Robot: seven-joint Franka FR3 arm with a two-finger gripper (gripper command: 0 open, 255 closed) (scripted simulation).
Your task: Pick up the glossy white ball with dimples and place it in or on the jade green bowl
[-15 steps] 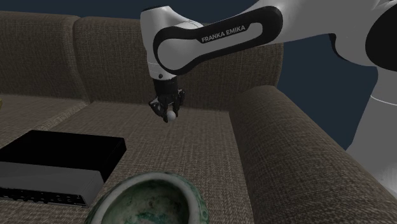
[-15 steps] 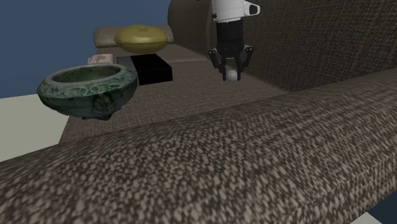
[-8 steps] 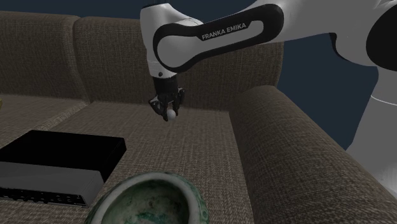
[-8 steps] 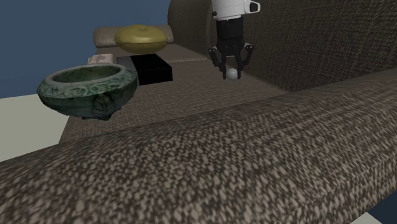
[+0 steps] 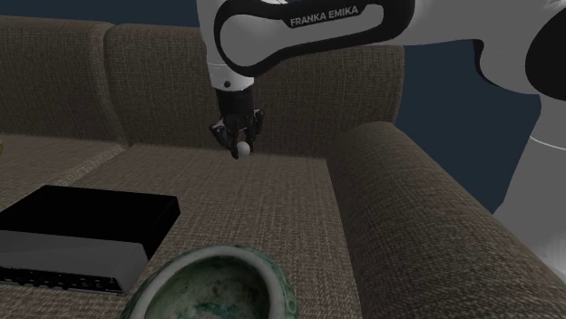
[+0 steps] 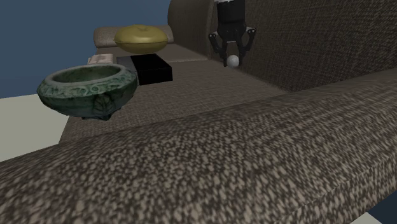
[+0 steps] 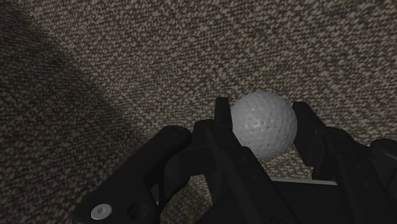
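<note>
A white dimpled ball (image 7: 263, 123) is clasped between my two black fingers, and my gripper (image 7: 262, 127) is shut on it. In the shoulder view the gripper (image 5: 240, 145) hangs above the sofa seat with the ball (image 5: 242, 149) at its tip, near the backrest. The second exterior view has the ball (image 6: 233, 61) held well above the seat cushion under the gripper (image 6: 233, 58). A mottled green bowl (image 5: 213, 288) stands on the seat at the shoulder view's lower edge, nearer the camera than the gripper. In the second exterior view the bowl (image 6: 88, 90) sits at the left.
A black box (image 5: 77, 234) lies on the seat at the shoulder view's left. A brown sofa armrest (image 5: 426, 227) runs along the right. An olive-yellow cushion (image 6: 141, 38) rests at the far end in the second exterior view.
The gripper has risen with the ball held in it, lifting it farther above the seat. The bowl and box have not moved.
</note>
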